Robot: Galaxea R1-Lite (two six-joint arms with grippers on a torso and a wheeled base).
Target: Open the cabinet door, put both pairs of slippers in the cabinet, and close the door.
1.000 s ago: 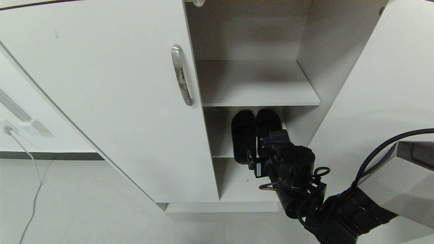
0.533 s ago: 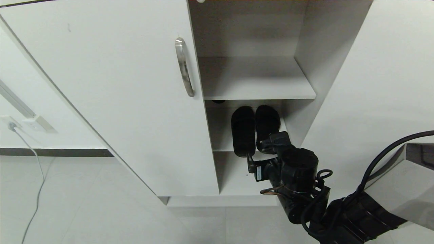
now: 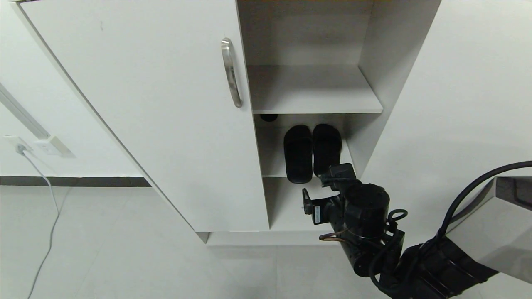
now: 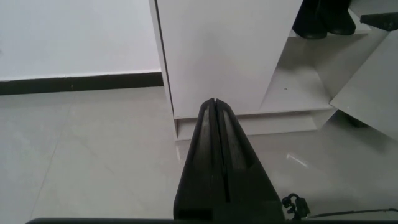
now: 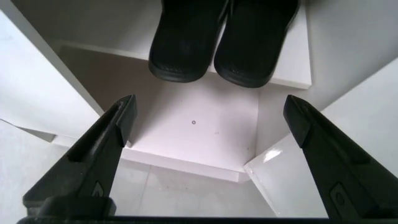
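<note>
While the right arm hangs before the open cabinet [image 3: 390,62], I record the site as follows. Flooring is pale glossy tile [image 3: 104,249], meeting a white wall at a dark skirting strip [image 3: 70,181]. A wall socket [image 3: 18,147] carries a grey cable [image 3: 45,195] down to the floor. The cabinet is white. Its left door [image 3: 145,104] is shut and has a metal bar handle [image 3: 231,72]; its right door [image 3: 457,104] is swung wide. Inside I count an upper shelf [image 3: 311,89], a middle shelf [image 3: 270,158] and a bottom compartment [image 3: 291,211]. The pair of black slippers [image 3: 311,151] lies side by side on the middle shelf, lengthwise front to back, near ends at the front edge. A small dark item [image 3: 268,117] sits at the back beneath the upper shelf; I cannot identify it.

The right gripper [image 3: 319,187] is just in front of the slippers' near ends, apart from them, jaws spread wide with nothing between. The right wrist view adds detail: both slippers slightly overhang the shelf lip, and a tiny dark speck [image 5: 193,122] marks the bottom compartment's floor. The left wrist view supplies the left gripper [image 4: 214,109], out over the tile and well apart from the cabinet, jaws pressed together on nothing. It also gives the cabinet's recessed plinth [image 4: 249,124].
</note>
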